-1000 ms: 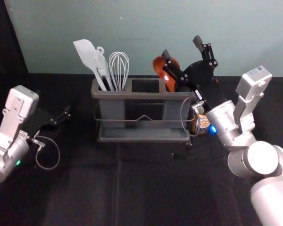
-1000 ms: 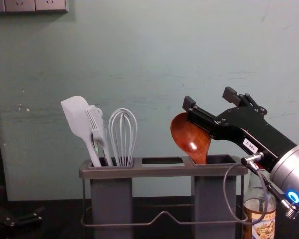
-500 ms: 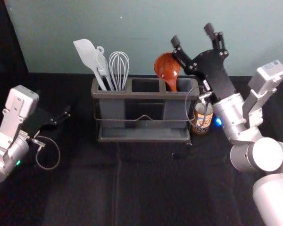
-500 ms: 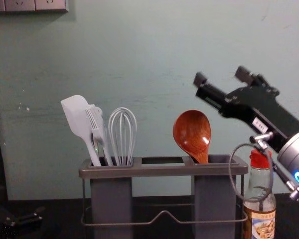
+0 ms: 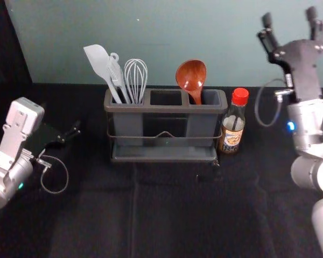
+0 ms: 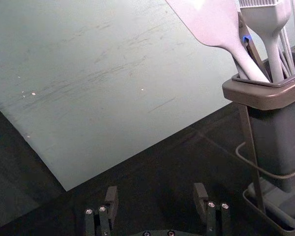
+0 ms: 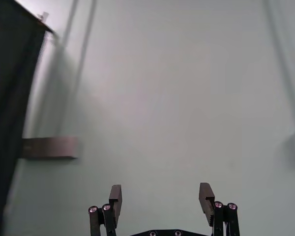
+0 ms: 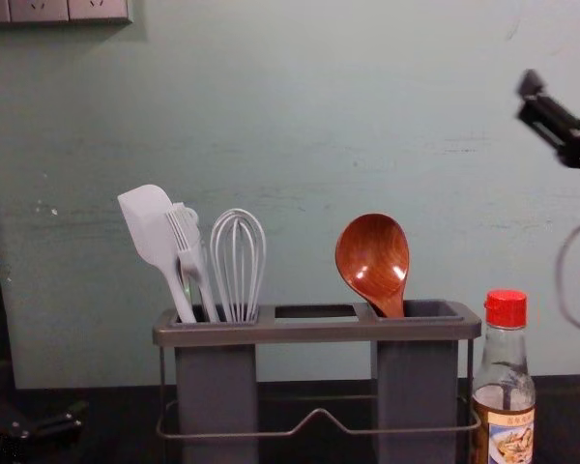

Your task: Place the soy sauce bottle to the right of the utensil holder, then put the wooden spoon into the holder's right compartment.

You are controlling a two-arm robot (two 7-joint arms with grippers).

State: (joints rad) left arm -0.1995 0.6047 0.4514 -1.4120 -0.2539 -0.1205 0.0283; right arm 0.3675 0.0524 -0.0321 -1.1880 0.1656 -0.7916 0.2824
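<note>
The right black pincer [image 5: 289, 19] is being held wide and empty. Lower to its left, the reddish-brown wooden spoon [image 5: 191, 77] is being supported in the right compartment of the grey utensil holder [image 5: 167, 108], and the red-capped glass soy sauce bottle [image 5: 233, 126] is standing just right of it. Left of the holder, the left pincer [image 6: 156, 194] is being parked, wide. The spoon's placing is being judged complete; only a clear retreat is being required.

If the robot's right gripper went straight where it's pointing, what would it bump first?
Probably the wall. The right gripper points at it with nothing seen between, but I can't tell how far off it is.
</note>
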